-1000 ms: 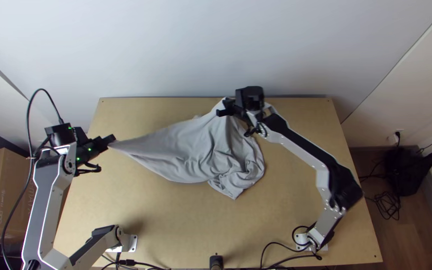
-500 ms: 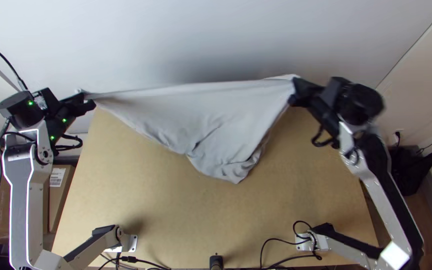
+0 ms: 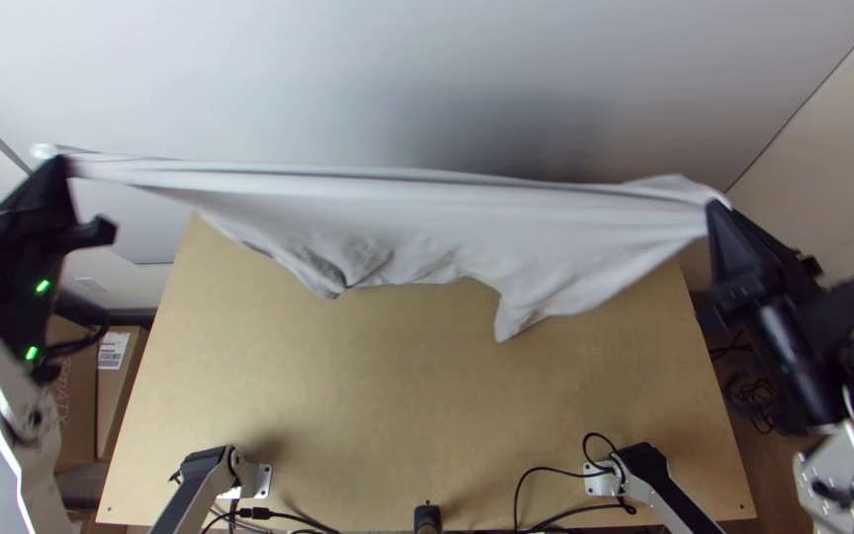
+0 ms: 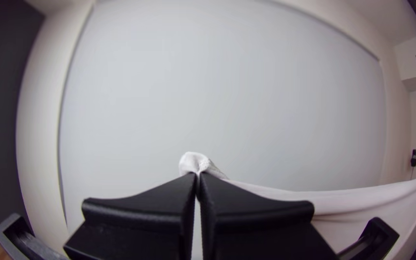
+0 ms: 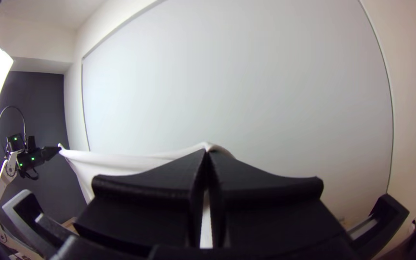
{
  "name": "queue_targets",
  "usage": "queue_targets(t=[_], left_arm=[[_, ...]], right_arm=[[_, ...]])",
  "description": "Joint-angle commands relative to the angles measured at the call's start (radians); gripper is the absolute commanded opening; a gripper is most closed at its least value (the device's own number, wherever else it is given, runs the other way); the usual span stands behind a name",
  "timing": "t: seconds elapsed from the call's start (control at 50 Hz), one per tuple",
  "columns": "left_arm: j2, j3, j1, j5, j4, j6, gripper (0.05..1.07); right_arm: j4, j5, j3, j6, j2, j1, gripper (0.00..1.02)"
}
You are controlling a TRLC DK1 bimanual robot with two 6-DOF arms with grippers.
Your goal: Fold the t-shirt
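Your left gripper (image 3: pixel 63 166) and right gripper (image 3: pixel 716 210) each pinch an end of the light T-shirt (image 3: pixel 397 213), stretched above the table's (image 3: pixel 397 415) far side, with a pale wall (image 3: pixel 427 69) beyond, cables (image 3: pixel 546 469) near your arm bases and a cardboard box (image 3: pixel 114 396) alongside.

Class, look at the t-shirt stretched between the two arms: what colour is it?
Plain pale grey, almost white; the t-shirt shows best in the top view.

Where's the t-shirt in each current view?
Top view: t-shirt stretched across the upper part, between left gripper and right gripper.
Left wrist view: t-shirt from lower middle to the right edge.
Right wrist view: t-shirt from lower middle leftward to the left gripper.
Shared landmark: pale wall panel.
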Motion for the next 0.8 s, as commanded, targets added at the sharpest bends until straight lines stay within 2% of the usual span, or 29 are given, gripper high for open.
queue_targets(t=[0.0, 0.24, 0.38, 0.48, 0.6, 0.7, 0.78], left_arm=[[-0.139, -0.007, 0.087, -0.069, 0.064, 0.022, 0.08], [-0.332, -0.049, 0.110, -0.114, 0.093, 0.019, 0.08], [-0.321, -0.017, 0.082, -0.112, -0.036, -0.033, 0.08], [-0.277, -0.003, 0.010, -0.096, -0.201, -0.096, 0.08], [-0.228, -0.089, -0.157, -0.088, -0.413, -0.150, 0.08], [-0.236, -0.305, -0.237, -0.074, -0.448, -0.154, 0.08], [-0.243, -0.452, -0.241, -0.040, -0.412, -0.136, 0.08]], right_arm=[[-0.022, 0.062, 0.036, -0.034, -0.131, -0.043, 0.02], [-0.115, 0.050, 0.105, -0.056, -0.243, -0.103, 0.02], [-0.119, 0.048, 0.133, -0.053, -0.214, -0.106, 0.02], [-0.120, 0.043, 0.111, -0.013, -0.179, -0.104, 0.02], [-0.123, 0.043, 0.004, 0.059, -0.150, -0.101, 0.02], [-0.099, 0.043, -0.159, 0.099, -0.143, -0.092, 0.02], [-0.051, 0.043, -0.300, 0.118, -0.140, -0.067, 0.02]])
